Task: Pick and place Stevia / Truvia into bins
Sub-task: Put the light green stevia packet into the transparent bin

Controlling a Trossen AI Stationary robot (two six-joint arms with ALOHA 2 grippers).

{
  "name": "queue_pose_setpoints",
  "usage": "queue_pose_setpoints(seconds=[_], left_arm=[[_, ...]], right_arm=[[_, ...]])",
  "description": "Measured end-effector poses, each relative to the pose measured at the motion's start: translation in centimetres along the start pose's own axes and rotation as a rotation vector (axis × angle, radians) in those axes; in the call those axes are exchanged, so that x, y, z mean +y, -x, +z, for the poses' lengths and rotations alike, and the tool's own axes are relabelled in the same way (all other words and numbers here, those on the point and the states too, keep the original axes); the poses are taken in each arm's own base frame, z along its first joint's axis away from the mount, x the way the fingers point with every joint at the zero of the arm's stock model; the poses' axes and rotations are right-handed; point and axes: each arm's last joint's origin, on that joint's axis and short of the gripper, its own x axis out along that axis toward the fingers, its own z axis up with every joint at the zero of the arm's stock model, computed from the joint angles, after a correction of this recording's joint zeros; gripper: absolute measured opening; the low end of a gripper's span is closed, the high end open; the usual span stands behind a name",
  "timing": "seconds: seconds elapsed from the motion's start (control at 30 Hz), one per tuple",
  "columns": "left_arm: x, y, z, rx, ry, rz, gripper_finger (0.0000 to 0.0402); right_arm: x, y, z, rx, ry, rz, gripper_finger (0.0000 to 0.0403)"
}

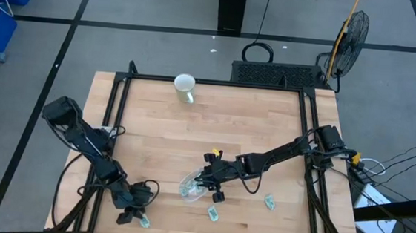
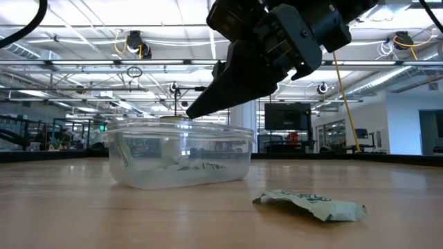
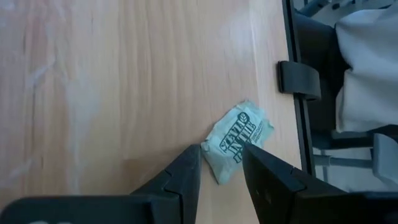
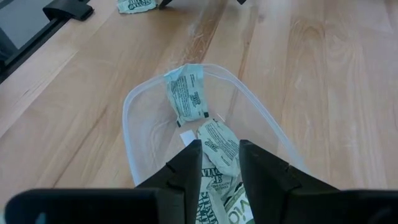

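Observation:
A pale green Stevia sachet [image 3: 239, 140] lies flat on the wood near the table's front left corner [image 1: 142, 220]. My left gripper [image 3: 221, 155] is open and low over it, one finger on either side of the sachet's near end; I cannot tell whether they touch it. The see-through bin [image 1: 190, 188] [image 2: 180, 155] stands near the table's middle front and holds several sachets [image 4: 186, 93]. My right gripper [image 4: 219, 149] [image 2: 201, 104] is open just above the bin's rim, slanting down into it, with nothing between its fingers.
Two more sachets lie on the wood right of the bin [image 1: 215, 214] [image 1: 269, 202]; one shows crumpled in the low view [image 2: 311, 204]. A white mug [image 1: 185, 87] stands at the far edge. A black frame [image 1: 115, 117] rims the table.

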Motion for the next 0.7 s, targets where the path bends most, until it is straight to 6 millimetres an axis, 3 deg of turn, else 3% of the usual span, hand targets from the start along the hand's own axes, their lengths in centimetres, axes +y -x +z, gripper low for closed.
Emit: queue_pose_setpoints(seconds=[0.5, 0.7], left_arm=[[0.21, -0.05, 0.00, -0.018, -0.094, 0.030, 0.0126], [0.56, -0.02, -0.27, 0.024, -0.082, 0.058, 0.0065]], right_arm=[[-0.56, 0.00, -0.02, 0.000, -0.011, -0.011, 0.0100], [-0.53, 0.00, -0.02, 0.000, -0.011, -0.008, 0.0100]])
